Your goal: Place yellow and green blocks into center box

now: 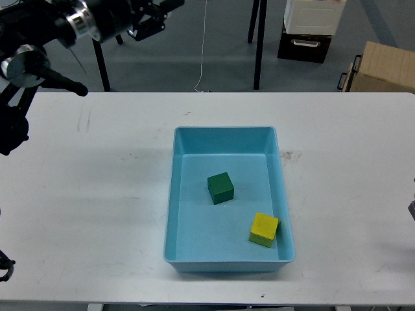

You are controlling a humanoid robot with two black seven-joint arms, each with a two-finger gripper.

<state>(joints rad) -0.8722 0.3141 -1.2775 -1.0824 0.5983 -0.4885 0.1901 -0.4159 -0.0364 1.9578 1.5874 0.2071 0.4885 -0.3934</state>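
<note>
The light blue box (174,194) stands in the middle of the white table. A green block (220,188) lies inside it near the centre. A yellow block (264,230) lies inside near the front right corner. My left gripper (154,17) is raised high at the top left, far behind and left of the box; its fingers look apart and hold nothing. Of my right arm only a dark sliver (412,207) shows at the right edge, so I cannot tell its gripper's state.
The white table (84,194) stretches to both sides of the box. Behind it on the floor are black stand legs (259,45), a black and white case (310,29) and a wooden cabinet (386,68).
</note>
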